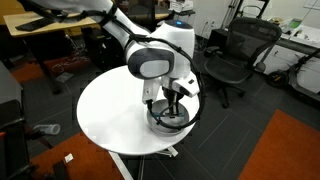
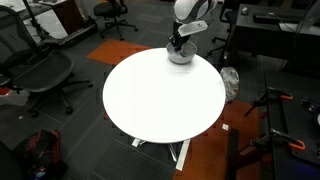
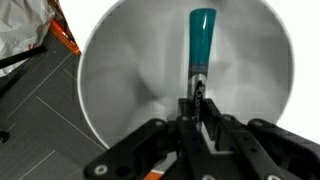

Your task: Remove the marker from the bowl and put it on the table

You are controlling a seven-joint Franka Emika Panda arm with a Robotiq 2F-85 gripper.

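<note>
The shiny metal bowl (image 3: 120,70) fills the wrist view; it sits at the edge of the round white table (image 1: 110,115) (image 2: 160,95) and shows in both exterior views (image 1: 168,122) (image 2: 180,56). The teal-green marker (image 3: 201,35) lies inside the bowl, its dark end between my fingers. My gripper (image 3: 198,108) reaches down into the bowl (image 1: 172,100) (image 2: 178,42) and is shut on the marker's dark end.
Black office chairs (image 1: 235,50) (image 2: 40,70) stand around the table. A light-wood desk (image 1: 50,25) is behind. An orange carpet patch (image 1: 290,150) lies on the floor, and red-handled tools (image 2: 275,100) are beside the table.
</note>
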